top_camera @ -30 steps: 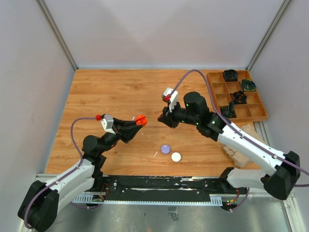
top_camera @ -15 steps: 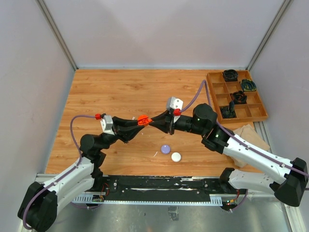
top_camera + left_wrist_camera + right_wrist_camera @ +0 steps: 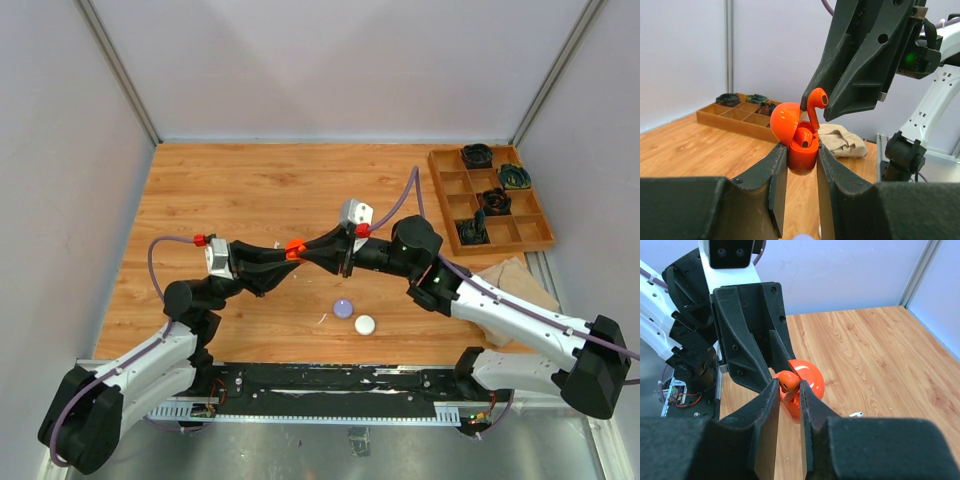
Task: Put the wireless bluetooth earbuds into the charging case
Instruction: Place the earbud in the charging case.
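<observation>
Both grip tight above the middle of the desk (image 3: 230, 190): left jaws hold the open orange case (image 3: 802, 155), right jaws pinch an orange earbud (image 3: 815, 102) just over it. Its stem should slide slowly straight into the empty hole.

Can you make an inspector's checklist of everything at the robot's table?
Surface: wooden table, no damage seen.
Job's things: open orange case with one seated earbud; held earbud, orange, just above it.
Clutter: purple puck, white puck, beige cloth, small white scrap.
Grippers: left gripper, jaws shut on the case; right gripper, jaws shut on the held earbud.
Cables: purple cables loop off both arms.
Surroundings: tray holding dark items, far right; plain walls.
</observation>
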Controlling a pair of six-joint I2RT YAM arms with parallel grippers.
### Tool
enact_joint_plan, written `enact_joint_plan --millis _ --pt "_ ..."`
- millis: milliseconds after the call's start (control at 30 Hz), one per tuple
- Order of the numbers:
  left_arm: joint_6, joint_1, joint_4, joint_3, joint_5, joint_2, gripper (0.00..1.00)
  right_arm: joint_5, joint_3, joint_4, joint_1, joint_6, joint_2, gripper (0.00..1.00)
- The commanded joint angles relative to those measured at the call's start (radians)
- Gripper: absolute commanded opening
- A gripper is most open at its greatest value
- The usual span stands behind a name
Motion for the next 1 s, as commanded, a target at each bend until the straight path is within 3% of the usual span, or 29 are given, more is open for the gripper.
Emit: enact_joint_plan --millis 0,500,967 --pt "-0.037 0.007 0.103 0.015 0.012 0.015 0.00 -0.024 -0.012 0.063 0.022 0.019 0.011 0.11" --pt "-0.071 0.007 0.142 0.005 -0.008 0.008 0.00 -0.035 -0.021 0.032 0.021 -0.012 0.021 0.15" --pt "-0.058 0.007 0.144 -0.018 -0.070 0.032 0.00 0.062 0.036 -0.087 0.021 -0.044 -0.014 0.52"
